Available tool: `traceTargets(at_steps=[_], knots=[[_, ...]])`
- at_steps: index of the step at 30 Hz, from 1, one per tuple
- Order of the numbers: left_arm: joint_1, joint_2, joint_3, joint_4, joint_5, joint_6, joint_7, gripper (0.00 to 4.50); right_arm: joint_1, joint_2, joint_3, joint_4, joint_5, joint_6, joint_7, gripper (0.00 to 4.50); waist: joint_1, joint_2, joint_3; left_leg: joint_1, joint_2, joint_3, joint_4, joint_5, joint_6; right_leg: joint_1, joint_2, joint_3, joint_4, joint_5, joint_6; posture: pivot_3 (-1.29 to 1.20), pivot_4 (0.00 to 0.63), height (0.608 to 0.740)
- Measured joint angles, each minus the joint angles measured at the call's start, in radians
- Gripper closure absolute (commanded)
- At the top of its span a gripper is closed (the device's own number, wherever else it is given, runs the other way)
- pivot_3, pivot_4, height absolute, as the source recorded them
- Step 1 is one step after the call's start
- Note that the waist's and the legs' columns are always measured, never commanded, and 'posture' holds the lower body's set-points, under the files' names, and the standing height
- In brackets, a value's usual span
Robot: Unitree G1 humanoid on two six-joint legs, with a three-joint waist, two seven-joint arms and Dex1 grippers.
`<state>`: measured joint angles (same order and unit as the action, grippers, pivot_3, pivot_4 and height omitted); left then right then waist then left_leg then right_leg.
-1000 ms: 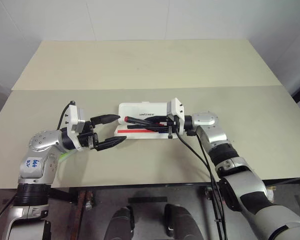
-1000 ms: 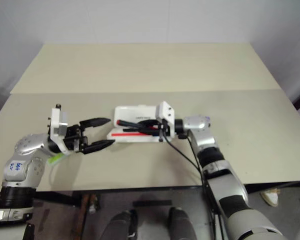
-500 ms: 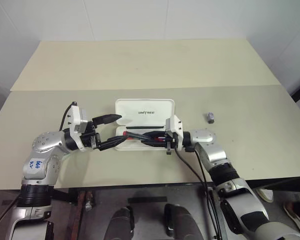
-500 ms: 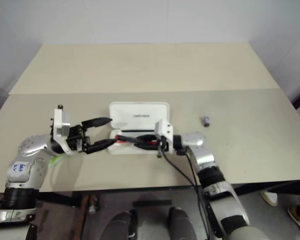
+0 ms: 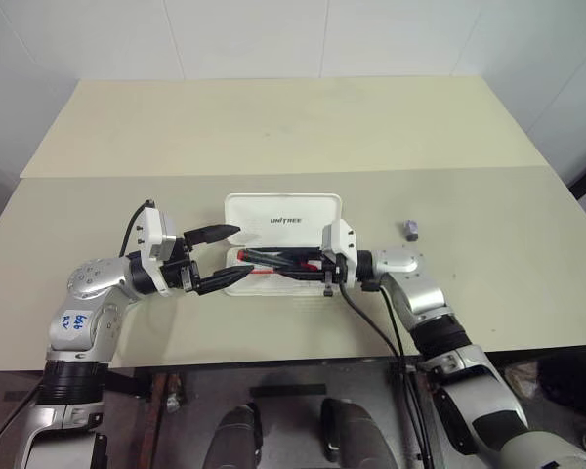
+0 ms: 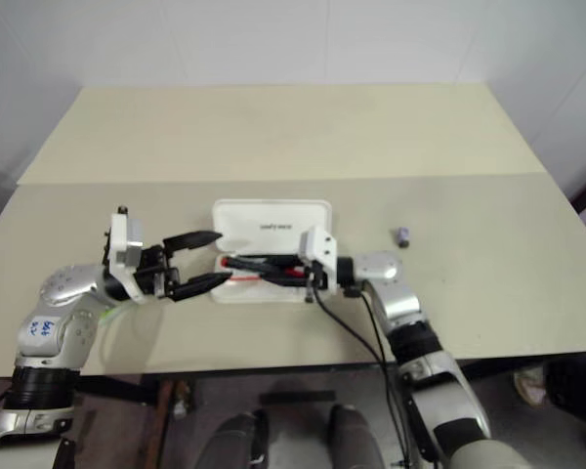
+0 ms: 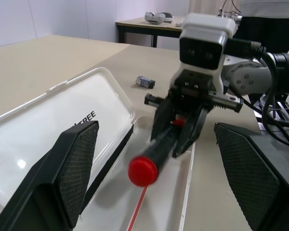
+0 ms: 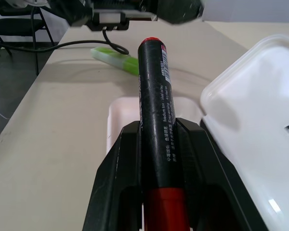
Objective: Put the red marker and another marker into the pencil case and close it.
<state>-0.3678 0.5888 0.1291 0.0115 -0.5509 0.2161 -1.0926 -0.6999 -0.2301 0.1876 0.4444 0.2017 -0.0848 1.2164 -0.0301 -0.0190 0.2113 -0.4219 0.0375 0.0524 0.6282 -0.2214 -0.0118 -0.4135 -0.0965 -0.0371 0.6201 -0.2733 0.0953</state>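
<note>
Left eye view: pencil case (image 5: 282,211) lying open on the near table (image 5: 273,127), lid flat toward the far side with black lettering on it, tray toward the robot. Right gripper (image 5: 295,264) reaching in from the right, level over the tray, jaws closed tight on the red marker (image 5: 273,260). Marker held lengthwise along the tray, its free end pointing toward the left gripper (image 5: 218,258). Hard to say from above whether the marker touches the tray floor or hangs just over it.

Left gripper at the left short end of the case, jaws spread wide and holding nothing; one finger near the lid's left corner, the other at the tray's left end, the marker's tip aimed into the gap between them.

Right wrist view: black barrel of the marker (image 8: 155,106) clamped between the two black fingers (image 8: 116,179), red section low between them, red cap at the far end; white tray beneath, lid (image 8: 253,103) beside it. Beyond the tray, lime-green marker (image 8: 114,59) lying on the table, outside the case, close to the left arm.

Left wrist view: red round end of the marker (image 7: 143,170) facing the camera, above a thin red stripe (image 7: 137,209) in the tray.

Small dark object (image 5: 410,229) alone on the table, well apart from the case on its right.
</note>
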Motion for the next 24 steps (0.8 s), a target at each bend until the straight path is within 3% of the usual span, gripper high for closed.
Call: traceTargets(at_steps=[8, 20, 24], knots=[[0.0, 0.001, 0.0, 0.0, 0.002, -0.002, 0.005, 0.48, -0.016, -0.037, 0.0, 0.011, -0.009, -0.026, 0.0, 3.84, 0.0, 0.0, 0.0, 0.0, 0.0, 0.0, 0.0, 0.0, 0.0, 0.0, 0.0, 0.0, 0.0, 0.0, 0.0, 0.0, 0.15, 0.74], [0.004, 0.045, 0.003, 0.003, 0.023, -0.042, -0.057, 0.48, -0.128, -0.082, 0.033, 0.251, -0.153, -0.263, -0.007, 3.84, -0.001, 0.0, 0.0, 0.0, -0.003, 0.001, -0.001, 0.0, -0.001, -0.001, 0.0, 0.0, -0.001, -0.001, -0.001, 0.0, 0.15, 0.74], [0.009, 0.056, 0.003, 0.005, 0.044, -0.071, -0.069, 0.48, -0.141, -0.061, 0.041, 0.279, -0.166, -0.286, -0.015, 2.42, -0.002, 0.0, 0.0, 0.0, -0.002, 0.001, -0.001, 0.0, -0.001, -0.001, 0.001, 0.0, 0.0, -0.001, -0.001, 0.0, 0.15, 0.74]])
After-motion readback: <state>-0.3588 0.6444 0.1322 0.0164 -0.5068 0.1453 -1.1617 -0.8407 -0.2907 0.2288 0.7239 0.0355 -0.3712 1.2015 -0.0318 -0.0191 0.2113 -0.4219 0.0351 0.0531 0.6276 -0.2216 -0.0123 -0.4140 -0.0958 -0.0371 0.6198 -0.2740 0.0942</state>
